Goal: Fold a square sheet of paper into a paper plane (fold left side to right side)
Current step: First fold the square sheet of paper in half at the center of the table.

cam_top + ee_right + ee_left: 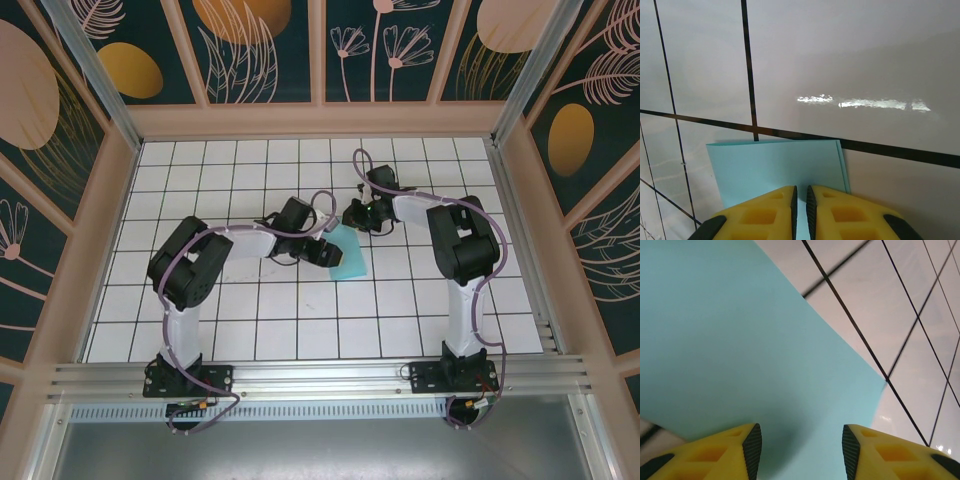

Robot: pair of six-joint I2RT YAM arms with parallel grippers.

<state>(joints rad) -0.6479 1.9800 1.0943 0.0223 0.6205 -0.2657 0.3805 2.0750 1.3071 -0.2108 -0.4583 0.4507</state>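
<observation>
The white gridded bench (250,300) carries everything. Both arms reach inward towards its middle. There the light-turquoise square sheet of paper (350,258) lies between their tips, looking narrow from above, about one tile wide. The left pincer (322,250) sits at the sheet's left edge with its jaws well apart and the paper spread beneath them (801,450). The right pincer (358,215) is at the far edge, its jaws slightly apart at the sheet's edge (800,200).
</observation>
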